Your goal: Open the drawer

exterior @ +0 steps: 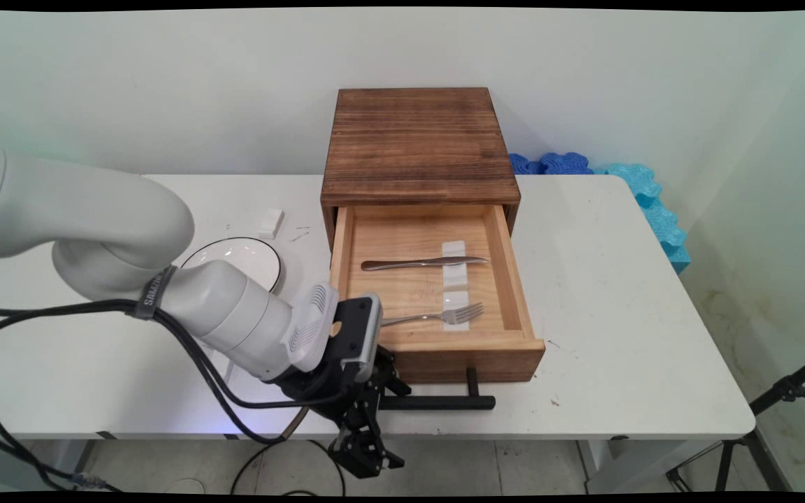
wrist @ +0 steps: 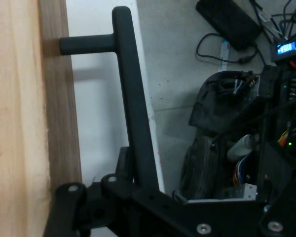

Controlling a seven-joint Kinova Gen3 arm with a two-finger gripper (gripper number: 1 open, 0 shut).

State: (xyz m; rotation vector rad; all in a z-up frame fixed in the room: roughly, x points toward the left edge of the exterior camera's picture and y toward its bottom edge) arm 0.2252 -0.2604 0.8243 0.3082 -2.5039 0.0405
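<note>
Handle (exterior: pixel 444 402), a black bar, on the front of the open drawer (exterior: pixel 472 363), near the front edge of the white table (exterior: pixel 619 314). Long way of the bar: side to side along the table edge, held off the drawer front by a short post. Gripper (exterior: pixel 364 447) right at the bar's left end, pointing down past the table edge toward the floor. Wide or narrow: cannot be told, as the bar's lower end in the hand view runs down behind the black links and is lost there. Left post of the handle hidden by the arm. Inside the drawer, a knife (exterior: pixel 423 263) and a fork (exterior: pixel 437 316), both lying crosswise. Plate (exterior: pixel 263 258) to the left, partly hidden behind the arm.
</note>
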